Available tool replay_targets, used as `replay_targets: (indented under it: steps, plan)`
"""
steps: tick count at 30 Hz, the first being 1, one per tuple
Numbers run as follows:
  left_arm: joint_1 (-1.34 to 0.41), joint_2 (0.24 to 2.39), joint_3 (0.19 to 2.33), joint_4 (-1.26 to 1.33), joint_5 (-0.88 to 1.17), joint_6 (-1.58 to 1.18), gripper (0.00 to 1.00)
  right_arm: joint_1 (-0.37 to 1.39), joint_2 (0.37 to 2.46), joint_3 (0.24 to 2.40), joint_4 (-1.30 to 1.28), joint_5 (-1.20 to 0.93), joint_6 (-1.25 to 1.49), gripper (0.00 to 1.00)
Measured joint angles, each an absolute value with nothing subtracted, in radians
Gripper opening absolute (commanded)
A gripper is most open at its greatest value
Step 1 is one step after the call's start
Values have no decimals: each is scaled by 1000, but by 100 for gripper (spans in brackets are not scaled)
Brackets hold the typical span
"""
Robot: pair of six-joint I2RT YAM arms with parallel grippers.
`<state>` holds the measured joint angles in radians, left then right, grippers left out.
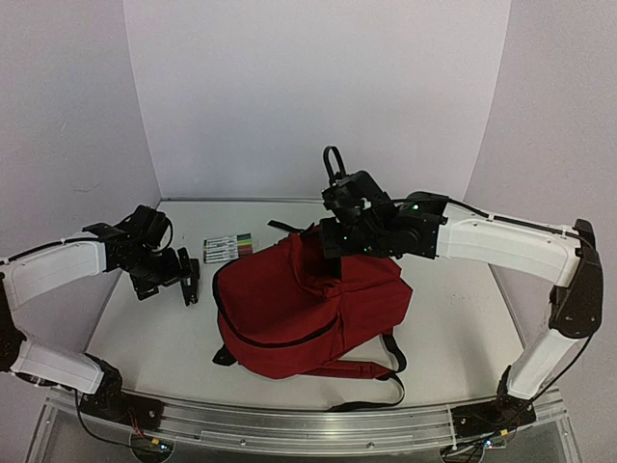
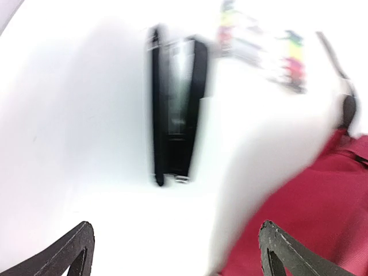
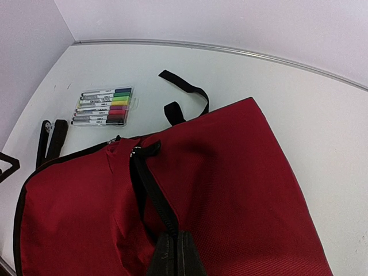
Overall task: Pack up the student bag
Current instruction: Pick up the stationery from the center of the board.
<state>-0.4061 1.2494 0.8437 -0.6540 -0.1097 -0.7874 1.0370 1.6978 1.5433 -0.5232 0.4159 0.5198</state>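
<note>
The red backpack (image 1: 304, 309) lies in the middle of the table; it also shows in the right wrist view (image 3: 230, 190) and at the right of the left wrist view (image 2: 310, 213). My right gripper (image 1: 333, 249) is shut (image 3: 175, 250) on the bag's black zipper edge (image 3: 150, 192) at the top and lifts it a little. My left gripper (image 1: 186, 280) is open and empty (image 2: 178, 253), low over the table left of the bag. A black oblong object (image 2: 175, 109) lies on the table beyond it.
A clear pack of coloured markers (image 1: 228, 248) lies behind the bag's left corner, also in the right wrist view (image 3: 103, 106). The black oblong object also shows in the right wrist view (image 3: 50, 141). A black strap (image 3: 187, 92) trails toward the back wall.
</note>
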Motion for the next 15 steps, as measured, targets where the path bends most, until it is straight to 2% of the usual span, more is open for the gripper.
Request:
replay_targets:
  steps: [10, 13, 15]
  plan:
    - [-366, 1506, 839, -527, -53, -708, 99, 1037, 1698, 1542, -523, 402, 528, 0]
    - [-366, 1570, 871, -514, -54, -680, 93, 1037, 1698, 1542, -523, 399, 529, 0]
    - [-366, 1607, 899, -514, -56, -668, 85, 1037, 1698, 1542, -523, 398, 529, 0]
